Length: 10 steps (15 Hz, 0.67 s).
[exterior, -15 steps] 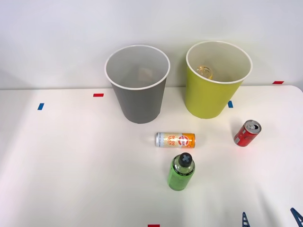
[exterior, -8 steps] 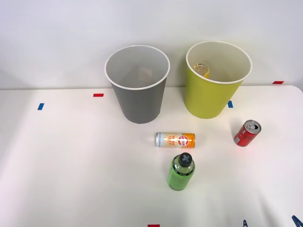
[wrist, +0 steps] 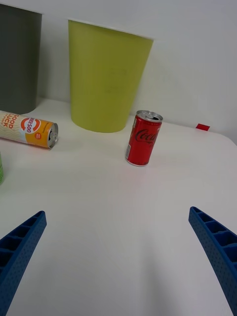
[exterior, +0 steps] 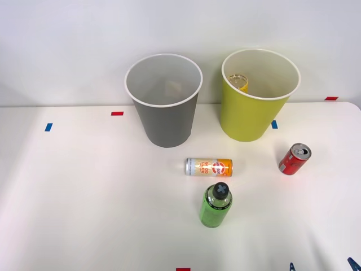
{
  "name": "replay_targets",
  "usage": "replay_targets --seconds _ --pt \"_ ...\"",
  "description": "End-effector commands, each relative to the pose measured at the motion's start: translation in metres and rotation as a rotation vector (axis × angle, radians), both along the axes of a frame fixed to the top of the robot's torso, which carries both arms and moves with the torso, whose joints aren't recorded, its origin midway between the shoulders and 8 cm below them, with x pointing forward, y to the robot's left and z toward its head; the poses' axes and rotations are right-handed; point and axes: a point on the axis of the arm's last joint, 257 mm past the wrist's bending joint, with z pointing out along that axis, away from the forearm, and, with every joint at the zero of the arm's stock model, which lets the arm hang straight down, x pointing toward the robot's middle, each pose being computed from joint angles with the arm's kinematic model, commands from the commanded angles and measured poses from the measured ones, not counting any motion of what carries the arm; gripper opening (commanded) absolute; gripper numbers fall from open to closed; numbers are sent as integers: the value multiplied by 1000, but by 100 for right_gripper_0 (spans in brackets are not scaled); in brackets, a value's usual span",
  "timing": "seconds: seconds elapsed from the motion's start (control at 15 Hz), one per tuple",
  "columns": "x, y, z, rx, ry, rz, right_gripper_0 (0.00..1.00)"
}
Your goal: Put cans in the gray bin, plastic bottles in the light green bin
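Two blue ribbed fingers (wrist: 19, 247) of the right hand (wrist: 116, 256) stand wide apart, holding nothing, low over the white table (exterior: 84, 197). In the front view their tips just peek in at about 5 o'clock of the table.

Straight ahead of the open hand, the red can (wrist: 143, 138) stands upright on the table, well apart from the fingers. In the front view this red can (exterior: 294, 159) sits at 3 o'clock of the table's middle, near the right edge.

At 11 o'clock from the red can stands the light green bin (exterior: 256, 101), upright, with a yellowish bottle (exterior: 239, 82) showing inside against its white wall. The gray bin (exterior: 164, 104) stands just beside it at 9 o'clock, not touching it.

Near the table's middle the silver-and-orange can (exterior: 208, 167) lies on its side, at 6 o'clock of the gap between the bins. Just beside it at 6 o'clock stands the green bottle (exterior: 216, 205), upright with its black cap on.
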Motion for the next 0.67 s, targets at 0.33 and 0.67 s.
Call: replay_targets --seconds 0.33,0.67 --pt "0 0 0 0 0 0 100" --pt "0 0 0 0 0 0 100"
